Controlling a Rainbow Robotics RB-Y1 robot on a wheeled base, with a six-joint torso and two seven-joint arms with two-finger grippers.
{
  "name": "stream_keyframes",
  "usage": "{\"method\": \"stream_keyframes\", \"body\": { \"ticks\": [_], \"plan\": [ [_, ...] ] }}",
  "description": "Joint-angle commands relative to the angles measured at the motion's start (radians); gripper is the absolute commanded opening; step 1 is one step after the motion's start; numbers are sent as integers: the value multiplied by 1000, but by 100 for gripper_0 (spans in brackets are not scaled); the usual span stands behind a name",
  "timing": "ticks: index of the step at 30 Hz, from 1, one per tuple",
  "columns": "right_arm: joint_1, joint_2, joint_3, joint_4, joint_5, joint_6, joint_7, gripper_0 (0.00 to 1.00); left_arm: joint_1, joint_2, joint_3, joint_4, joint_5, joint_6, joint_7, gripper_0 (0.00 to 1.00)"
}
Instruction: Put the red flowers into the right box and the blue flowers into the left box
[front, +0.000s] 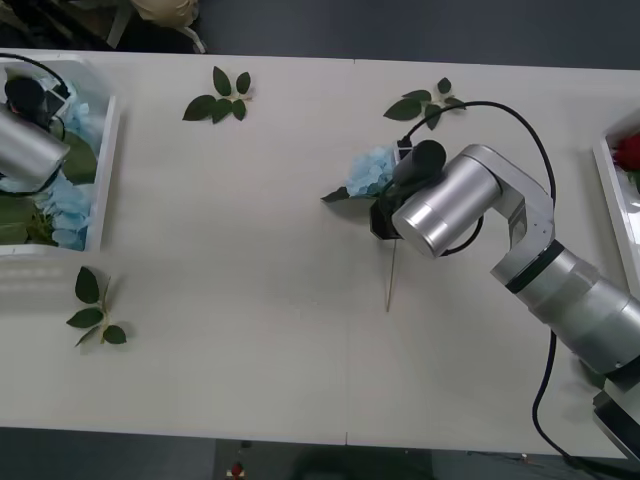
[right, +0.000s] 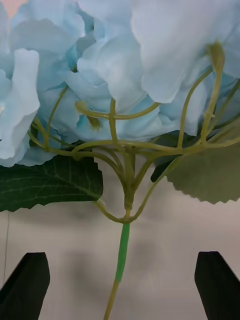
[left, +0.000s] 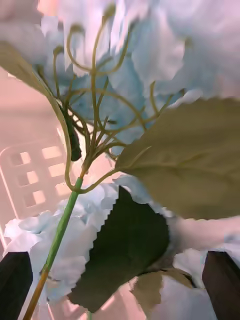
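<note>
At the table's left edge, the left gripper (left: 120, 285) hangs over the left box (front: 103, 150), fingers spread wide and holding nothing — blue flowers (front: 68, 200) lie heaped inside. Near the table's middle, the right gripper (right: 120, 285) hovers over one more blue flower (front: 372, 168), fingers apart either side of its stem, not touching it. A red flower (front: 628, 150) lies in the right box (front: 610, 195).

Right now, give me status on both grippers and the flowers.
Right gripper open, straddling blue flower stem mid-table. Left gripper open over left box, blue flowers inside. Nothing in the way.
</note>
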Motion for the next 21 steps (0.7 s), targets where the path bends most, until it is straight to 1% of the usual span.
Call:
{"method": "stream_keyframes", "body": {
  "ticks": [1, 5, 10, 12, 13, 14, 15, 16, 19, 21],
  "plan": [
    [-51, 47, -11, 37, -10, -12, -9, 86, -29, 121, 49, -176, 160, 135, -67, 100],
    [-62, 56, -11, 75, -11, -33, -3, 86, -29, 202, 78, -301, 281, 234, -78, 100],
    [-65, 61, -11, 93, -11, -50, 1, 86, -29, 321, 84, -467, 406, 316, -82, 100],
    [-65, 61, -11, 93, -11, -50, 6, 81, -29, 359, 89, -538, 458, 352, -82, 100],
    [-63, 61, -11, 93, -11, -50, 7, 76, -29, 380, 92, -587, 495, 374, -81, 100],
    [-65, 61, -11, 95, -13, -50, 7, 67, -29, 393, 94, -630, 527, 389, -79, 100],
    [-65, 61, -11, 95, -11, -50, 9, 63, -29, 394, 94, -650, 541, 395, -79, 100],
    [-63, 61, -11, 95, -11, -50, 9, 55, -26, 394, 94, -688, 565, 403, -75, 100],
    [-63, 61, -11, 96, -11, -50, 11, 44, 5, 364, 98, -760, 587, 383, -64, 100],
    [-65, 61, -11, 101, -11, -52, 11, 43, 56, 328, 126, -791, 588, 345, -59, 100]
  ]
}}
